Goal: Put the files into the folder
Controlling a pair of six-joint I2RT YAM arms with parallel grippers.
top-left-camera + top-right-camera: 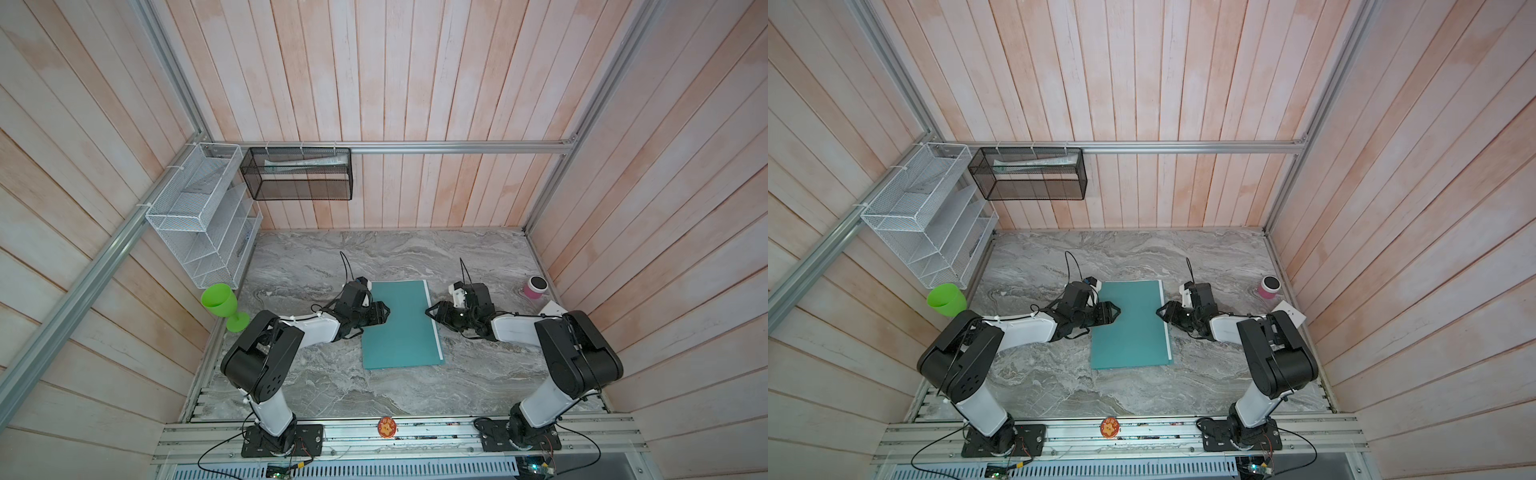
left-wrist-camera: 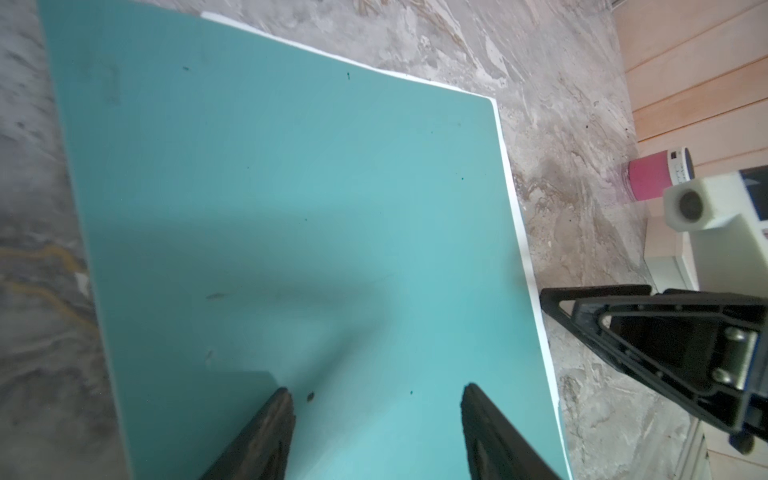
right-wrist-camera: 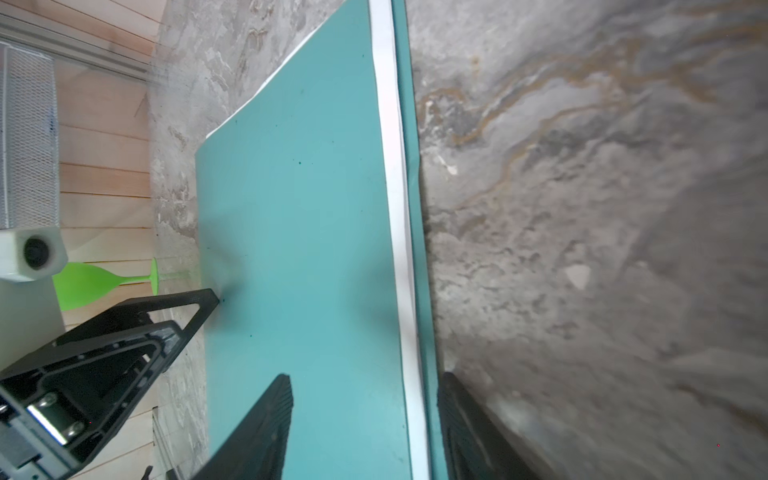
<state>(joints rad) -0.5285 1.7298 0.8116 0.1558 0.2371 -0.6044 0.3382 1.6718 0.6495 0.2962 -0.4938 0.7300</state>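
The teal folder lies closed and flat on the marble table in both top views. A thin white strip of the files sticks out along its right edge, between the covers. My left gripper hangs open just above the folder's left part, with nothing between its fingers. My right gripper is open too, astride the folder's right edge: one finger is over the cover, the other over the table beside it.
A green goblet stands at the left wall. A pink cup and a white card are at the right wall. A white wire rack and a black mesh basket holding a paper roll hang at the back left.
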